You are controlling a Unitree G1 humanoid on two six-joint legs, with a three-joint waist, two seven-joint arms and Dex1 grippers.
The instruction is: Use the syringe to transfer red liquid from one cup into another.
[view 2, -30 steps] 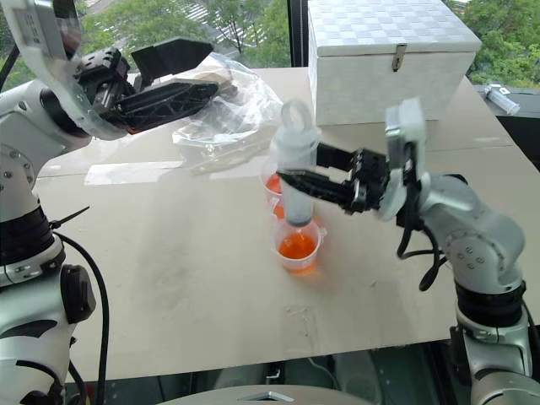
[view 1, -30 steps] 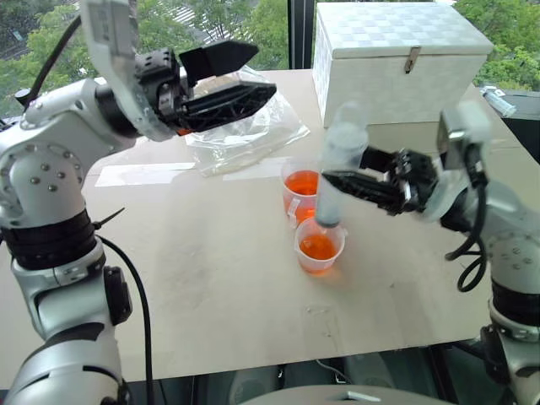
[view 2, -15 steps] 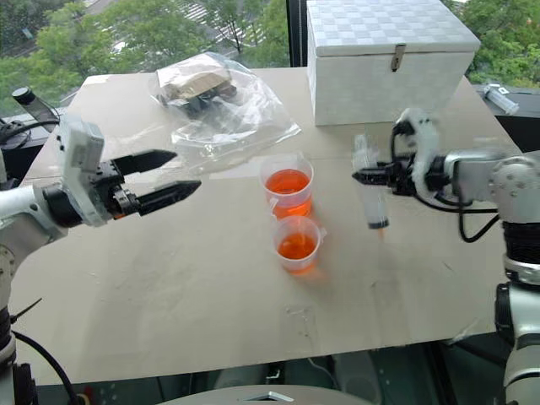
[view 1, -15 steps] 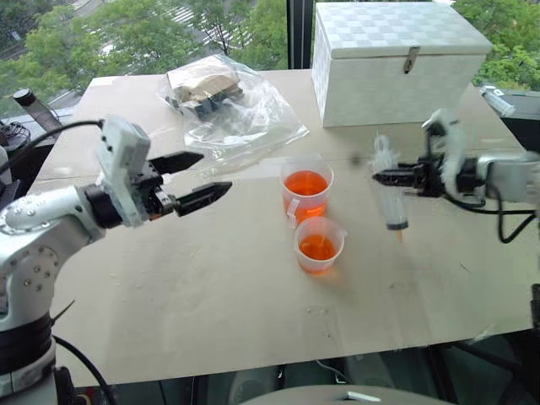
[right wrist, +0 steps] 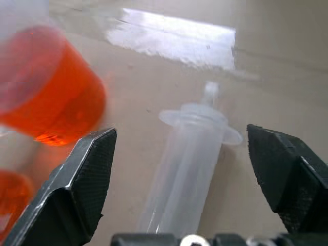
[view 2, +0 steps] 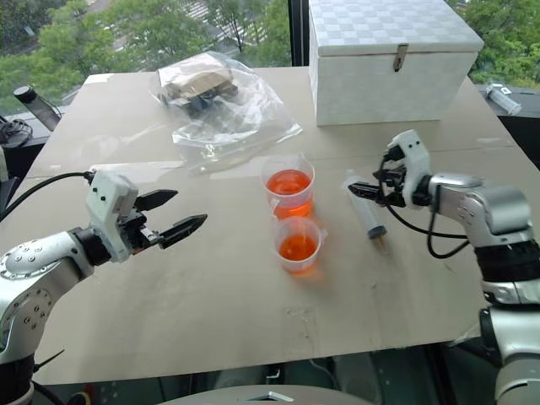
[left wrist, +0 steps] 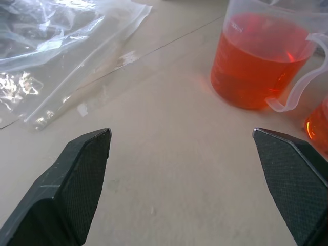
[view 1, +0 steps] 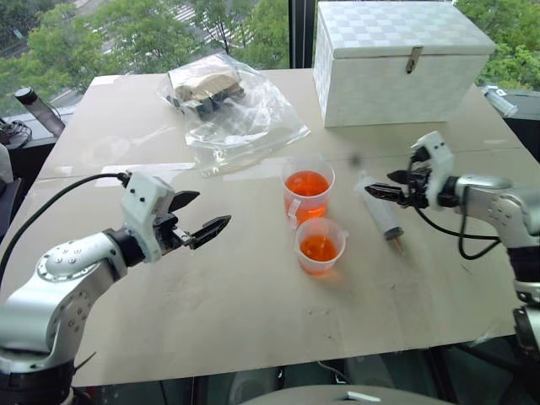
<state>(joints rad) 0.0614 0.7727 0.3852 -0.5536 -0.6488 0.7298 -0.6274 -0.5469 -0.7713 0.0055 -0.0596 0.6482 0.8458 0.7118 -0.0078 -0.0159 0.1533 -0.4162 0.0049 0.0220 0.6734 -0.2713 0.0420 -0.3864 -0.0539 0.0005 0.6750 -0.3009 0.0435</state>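
- Clear plastic syringe (view 1: 381,209) lies flat on the beige desk (view 1: 236,295), just ahead of the right gripper (view 1: 390,186), long axis running from that gripper toward the robot, tan tip nearest the robot.
- Right gripper released, jaws wide, low over the plunger end.
- Left gripper (view 1: 202,221) spread empty, well apart, so the right arm is nearer.

Left arm low at 8 o'clock, elbow bent, forearm reaching toward 2 o'clock. Left gripper (view 1: 207,217) nearly level, fingers spread wide, nothing between them. Right arm at 3 o'clock, forearm stretched toward 9 o'clock, wrist tipped slightly down. Right gripper (view 1: 381,186) with fingers (right wrist: 84,179) parted wide, gripping nothing. Both hover low, well apart from each other.
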